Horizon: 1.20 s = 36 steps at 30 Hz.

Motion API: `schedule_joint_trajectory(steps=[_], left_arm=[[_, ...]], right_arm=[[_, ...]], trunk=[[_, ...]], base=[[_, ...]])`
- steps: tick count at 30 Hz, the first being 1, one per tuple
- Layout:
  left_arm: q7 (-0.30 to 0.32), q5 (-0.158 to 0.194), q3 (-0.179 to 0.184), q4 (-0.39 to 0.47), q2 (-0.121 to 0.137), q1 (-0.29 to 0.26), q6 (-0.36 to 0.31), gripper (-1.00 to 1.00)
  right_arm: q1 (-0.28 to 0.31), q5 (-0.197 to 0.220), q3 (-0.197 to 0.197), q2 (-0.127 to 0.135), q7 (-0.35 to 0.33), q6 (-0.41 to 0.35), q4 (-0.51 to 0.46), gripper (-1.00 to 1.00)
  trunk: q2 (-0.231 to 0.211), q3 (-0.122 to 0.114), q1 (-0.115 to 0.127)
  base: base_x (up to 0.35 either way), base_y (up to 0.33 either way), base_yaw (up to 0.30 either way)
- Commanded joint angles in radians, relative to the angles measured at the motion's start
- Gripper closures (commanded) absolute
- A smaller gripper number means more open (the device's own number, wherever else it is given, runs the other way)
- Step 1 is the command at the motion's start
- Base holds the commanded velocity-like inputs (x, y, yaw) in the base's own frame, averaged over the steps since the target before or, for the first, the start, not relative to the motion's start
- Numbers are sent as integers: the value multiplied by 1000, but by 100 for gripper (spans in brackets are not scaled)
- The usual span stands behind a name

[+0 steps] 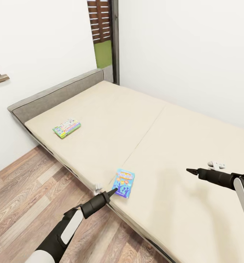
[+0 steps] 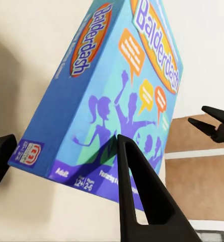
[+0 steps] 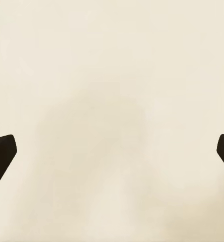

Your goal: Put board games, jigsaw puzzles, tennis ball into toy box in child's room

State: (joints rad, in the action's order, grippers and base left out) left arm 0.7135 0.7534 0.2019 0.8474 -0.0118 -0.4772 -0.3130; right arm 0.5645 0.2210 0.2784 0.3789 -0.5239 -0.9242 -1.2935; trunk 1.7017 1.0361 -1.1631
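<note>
Left gripper (image 2: 61,151) holding Balderdash box (image 2: 117,85) over bed (image 1: 180,146)

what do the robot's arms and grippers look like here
Both arms are black with a white panel along the forearm. Each tapers through a dark cylindrical wrist to slim, pointed, matte black fingers. The left gripper and right gripper each carry a small pale grey bracket beside the wrist. No cables or markings are visible.

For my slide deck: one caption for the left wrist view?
Left gripper holding the blue Balderdash board game over the beige bed.
</note>
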Motion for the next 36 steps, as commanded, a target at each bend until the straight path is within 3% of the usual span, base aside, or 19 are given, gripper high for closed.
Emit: schedule_joint_trajectory(steps=[1,3,4,11,20,24,26,32,34,36], left_arm=[[0,12,0,0,0,-1,-9,100],[-30,13,23,3,-2,-1,-11,100],[-105,20,42,9,-5,-1,-15,100],[-227,24,60,50,-38,-1,-55,100],[-304,27,68,124,-60,8,-131,100],[-358,28,69,159,-72,19,-155,100],[-415,29,70,187,-85,29,-171,100],[-439,31,72,222,-89,41,-178,100],[-446,33,70,303,-84,82,-182,100],[-447,33,70,315,-82,88,-183,100]], right_arm=[[1,0,1,0,-4,-6,0,-100],[0,0,1,0,-4,-5,0,-100],[-2,-1,1,0,-5,-2,0,-100],[-4,1,0,0,-7,0,-2,-100],[-4,2,0,0,-6,-7,-34,-100],[-4,3,0,0,-6,-10,-51,-100],[-5,4,1,0,-6,-24,-63,-100],[-5,4,1,0,-5,-42,-71,-100],[-6,4,1,0,-5,-53,-76,-100],[-6,4,1,0,-5,-54,-77,-100]], trunk=[[0,1,0],[0,1,0],[0,1,0],[0,1,0],[0,1,0],[0,1,0],[0,1,0],[-28,-12,15],[-42,-18,23],[-56,-24,31]], base=[[0,0,0],[0,0,0],[0,0,0],[0,0,0],[0,0,0],[0,0,0],[0,0,-21],[0,0,-27],[0,0,-7],[0,0,-3]])
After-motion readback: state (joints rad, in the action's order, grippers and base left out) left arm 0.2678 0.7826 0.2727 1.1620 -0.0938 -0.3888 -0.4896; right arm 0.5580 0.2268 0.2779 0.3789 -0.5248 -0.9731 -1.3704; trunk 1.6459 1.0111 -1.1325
